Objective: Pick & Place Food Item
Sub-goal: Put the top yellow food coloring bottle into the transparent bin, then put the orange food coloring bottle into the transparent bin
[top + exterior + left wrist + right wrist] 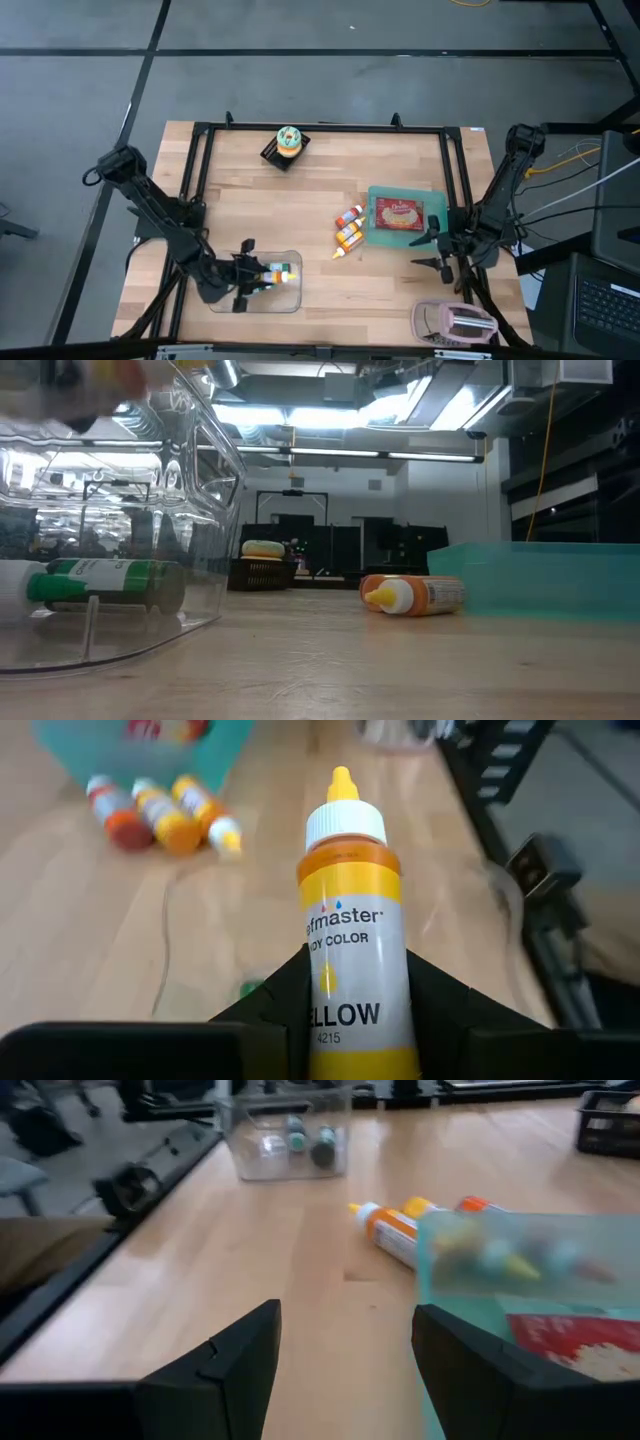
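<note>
L fingers (355,1020) grip yellow bottle (352,910) over clear bin (290,300); R arm idle.

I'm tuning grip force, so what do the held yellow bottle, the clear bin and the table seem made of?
Yellow bottle: likely soft glossy plastic, with a printed label, white cap and soft highlights.
Clear bin: looks like rigid transparent plastic; the ceiling lights bend through its wall.
Table: pale wood with visible grain and a matte finish, possibly laminate.
</note>
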